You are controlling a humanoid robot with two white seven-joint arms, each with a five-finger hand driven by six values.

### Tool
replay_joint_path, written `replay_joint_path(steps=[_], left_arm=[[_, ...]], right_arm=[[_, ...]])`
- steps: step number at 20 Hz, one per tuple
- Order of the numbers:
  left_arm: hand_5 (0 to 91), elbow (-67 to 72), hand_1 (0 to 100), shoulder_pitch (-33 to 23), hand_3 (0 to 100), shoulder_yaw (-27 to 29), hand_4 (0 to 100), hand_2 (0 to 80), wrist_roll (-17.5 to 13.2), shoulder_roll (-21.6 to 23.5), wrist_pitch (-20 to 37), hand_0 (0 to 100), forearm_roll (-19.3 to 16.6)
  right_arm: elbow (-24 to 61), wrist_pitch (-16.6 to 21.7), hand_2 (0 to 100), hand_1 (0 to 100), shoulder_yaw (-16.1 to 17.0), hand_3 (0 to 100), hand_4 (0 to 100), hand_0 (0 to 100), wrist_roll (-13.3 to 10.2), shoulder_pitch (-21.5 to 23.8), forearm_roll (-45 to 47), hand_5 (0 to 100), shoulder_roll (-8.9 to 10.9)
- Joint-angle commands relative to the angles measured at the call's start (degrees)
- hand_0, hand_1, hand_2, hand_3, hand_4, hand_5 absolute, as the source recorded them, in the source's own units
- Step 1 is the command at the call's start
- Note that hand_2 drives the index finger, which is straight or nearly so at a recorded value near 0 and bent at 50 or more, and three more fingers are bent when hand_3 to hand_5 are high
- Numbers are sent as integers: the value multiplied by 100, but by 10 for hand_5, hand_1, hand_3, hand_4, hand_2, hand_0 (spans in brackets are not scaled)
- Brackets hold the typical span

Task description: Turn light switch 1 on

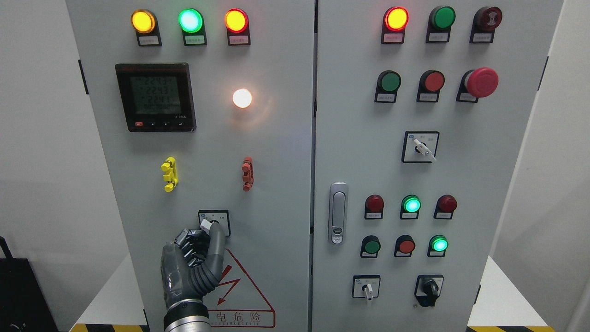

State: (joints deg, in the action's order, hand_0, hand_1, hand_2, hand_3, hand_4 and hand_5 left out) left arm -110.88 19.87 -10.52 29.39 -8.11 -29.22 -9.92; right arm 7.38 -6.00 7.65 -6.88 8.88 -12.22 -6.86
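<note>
Head view, facing a grey two-door electrical cabinet [276,152].

Left hand [193,263] is coming up from the bottom edge, left of centre, and reaching onto the left door. Its fingers [215,251] are curling up around the white knob of the rotary light switch [213,222], which is sitting on a square black-framed plate in the lower middle of the left door. The fingertips are touching the knob; the hand is clamped on it. The knob's white lever is pointing toward the upper left.

Above the switch, the round white lamp [242,98] is glowing brightly in the upper part of the left door, right of the digital meter [156,97]. The meter is showing lit numerals, too blurred to read exactly. Three indicator lamps [190,20] are shining along the top of the left door: yellow, green, orange-red. A yellow clip [169,174] and a red clip [247,173] are sitting between meter and switch. A red-bordered hazard triangle [239,290] is lying just right of the wrist.

Right door: a red mushroom emergency stop button [480,82] in the upper right, a chrome door handle [338,213] near the seam, and rows of pushbuttons and selector switches.

Right hand is not showing.
</note>
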Motion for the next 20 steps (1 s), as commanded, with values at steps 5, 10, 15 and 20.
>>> replay_joint_path(steps=[5, 10, 15, 20], left_arm=[[817, 5, 479, 8, 844, -3, 854, 629, 5, -6, 22, 738, -1], [818, 5, 462, 8, 845, 6, 855, 630, -4, -6, 13, 702, -1], [819, 5, 445, -1, 844, 6, 856, 631, 5, -6, 13, 683, -1], [820, 5, 418, 8, 845, -3, 855, 632, 5, -6, 13, 600, -1]], right_arm=[[0, 3, 0, 0, 0, 0, 0, 50, -7, 0, 1, 0, 0], [0, 3, 0, 0, 0, 0, 0, 51, -7, 0, 1, 0, 0], [0, 3, 0, 0, 0, 0, 0, 50, 2, 0, 1, 0, 0], [0, 3, 0, 0, 0, 0, 0, 50, 2, 0, 1, 0, 0]])
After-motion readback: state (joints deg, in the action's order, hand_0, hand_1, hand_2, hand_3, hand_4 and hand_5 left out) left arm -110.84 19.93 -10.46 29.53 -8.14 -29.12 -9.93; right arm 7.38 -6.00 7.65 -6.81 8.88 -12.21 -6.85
